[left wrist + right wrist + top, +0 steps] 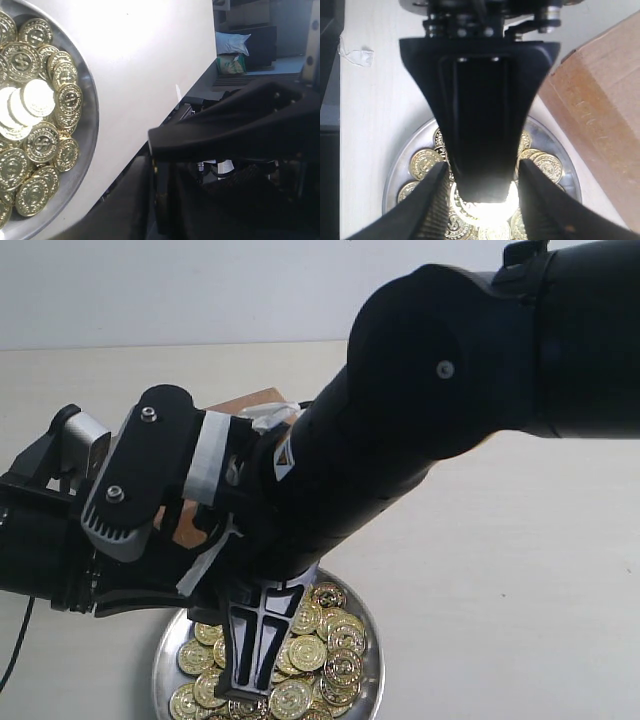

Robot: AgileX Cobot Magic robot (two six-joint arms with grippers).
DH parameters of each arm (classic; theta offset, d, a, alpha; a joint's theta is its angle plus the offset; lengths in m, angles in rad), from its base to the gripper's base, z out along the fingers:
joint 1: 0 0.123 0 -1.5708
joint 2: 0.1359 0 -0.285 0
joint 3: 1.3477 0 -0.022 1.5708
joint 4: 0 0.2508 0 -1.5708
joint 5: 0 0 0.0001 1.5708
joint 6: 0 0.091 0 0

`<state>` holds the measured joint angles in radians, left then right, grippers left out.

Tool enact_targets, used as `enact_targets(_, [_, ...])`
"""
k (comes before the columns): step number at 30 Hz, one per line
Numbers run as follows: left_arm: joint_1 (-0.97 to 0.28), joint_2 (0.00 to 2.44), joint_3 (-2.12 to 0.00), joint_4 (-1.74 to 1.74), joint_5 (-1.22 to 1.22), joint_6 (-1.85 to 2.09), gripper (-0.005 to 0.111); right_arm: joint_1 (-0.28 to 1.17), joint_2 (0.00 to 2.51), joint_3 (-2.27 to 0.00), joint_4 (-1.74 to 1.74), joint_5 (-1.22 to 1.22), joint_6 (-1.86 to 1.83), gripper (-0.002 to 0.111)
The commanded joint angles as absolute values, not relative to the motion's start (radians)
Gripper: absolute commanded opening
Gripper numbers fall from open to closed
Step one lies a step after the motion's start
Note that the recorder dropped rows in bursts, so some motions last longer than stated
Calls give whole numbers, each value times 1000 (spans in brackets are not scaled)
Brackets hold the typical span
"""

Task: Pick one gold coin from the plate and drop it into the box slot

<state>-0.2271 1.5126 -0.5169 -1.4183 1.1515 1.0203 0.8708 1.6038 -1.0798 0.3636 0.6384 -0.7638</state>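
Note:
The silver plate [372, 645] sits at the near table edge, piled with gold coins [308, 652]. My right gripper [487, 215] hangs part-closed well above the pile, its fingers [432, 210] gripping either side of a glaring coin. The brown box [600, 100] stands beside the plate; only a corner of the box [250, 402] shows behind the arms, and its slot is hidden. My left gripper [157, 165] is held up beside the plate [91, 130], its dark jaws close together with nothing seen in them. The coins [42, 142] lie off to its side.
The big right arm [440, 390] crosses the scene and covers most of the box. The left arm [60, 540] rests at the left edge. Bare pale table [520, 570] lies to the right. The table edge [165, 105] drops off near the plate.

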Motion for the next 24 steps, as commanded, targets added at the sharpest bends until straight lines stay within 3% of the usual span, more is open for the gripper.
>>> enact_targets(1, [-234, 1520, -524, -1438, 1160, 1046, 7, 873, 1595, -1086, 367, 611, -759, 28])
enact_targets(3, [-234, 1520, -524, -1441, 1168, 1055, 0, 873, 1595, -1086, 367, 611, -759, 28])
enact_targets(8, [-234, 1520, -524, -1453, 1175, 1066, 0, 873, 1595, -1086, 367, 609, -759, 30])
enact_targets(10, [-234, 1520, -524, -1453, 1175, 1066, 0, 873, 1595, -1086, 367, 607, -759, 37])
enact_targets(11, [-234, 1520, -524, -1453, 1175, 1066, 0, 873, 1595, -1086, 367, 605, -759, 43])
enact_targets(12, [-234, 1520, -524, -1453, 1175, 1066, 0, 873, 1595, -1086, 367, 596, -758, 57])
enact_targets(14, [-234, 1520, -526, -1453, 1175, 1066, 0, 873, 1595, -1086, 361, 585, -756, 68])
enact_targets(19, [-234, 1520, -525, -1456, 1175, 1070, 0, 873, 1591, -1086, 255, 573, -643, 83])
enact_targets(24, [-230, 1520, -525, -1459, 1164, 1070, 0, 873, 1568, -1086, 84, 615, -464, 91])
